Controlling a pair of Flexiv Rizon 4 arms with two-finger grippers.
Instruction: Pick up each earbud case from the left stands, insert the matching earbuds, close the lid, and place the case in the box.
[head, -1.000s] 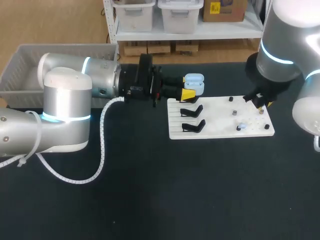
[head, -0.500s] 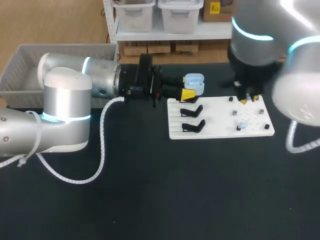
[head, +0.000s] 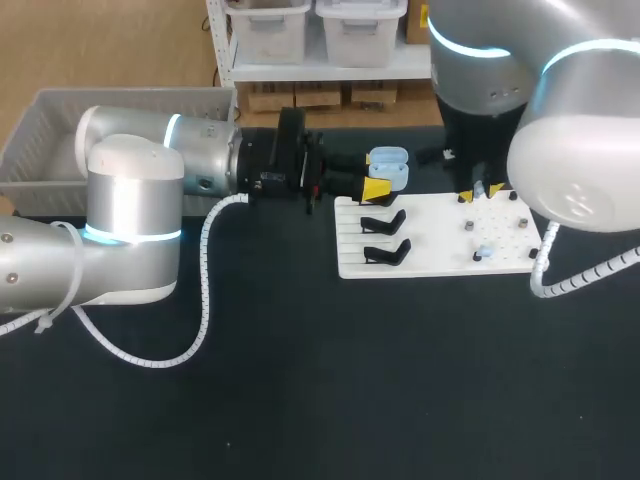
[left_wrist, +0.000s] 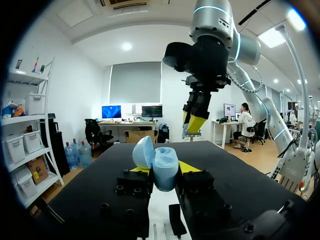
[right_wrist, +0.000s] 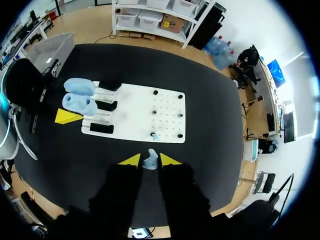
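While the left gripper (left_wrist: 164, 168) is closed on the light blue earbud case (left_wrist: 165, 174), one yellow tip against each side, the case sits upright with its lid (left_wrist: 143, 152) swung open. It is held level just off the far left corner of the white board (head: 430, 258), clear of the three black stands (head: 384, 222) at the board's left end. The right gripper (right_wrist: 150, 160) pinches a small light blue earbud (right_wrist: 150, 161) between its yellow tips. From above, this gripper hangs over the far edge of the board, to the right of the open case and apart from it. From the left wrist it shows higher than the case and beyond it, fingers pointing down. A second pale earbud (head: 483, 250) rests on the right part of the board among small dark pegs (head: 468, 228). The board lies on the black table (head: 300, 400), and a grey basket (head: 35, 120) stands at the far left edge.
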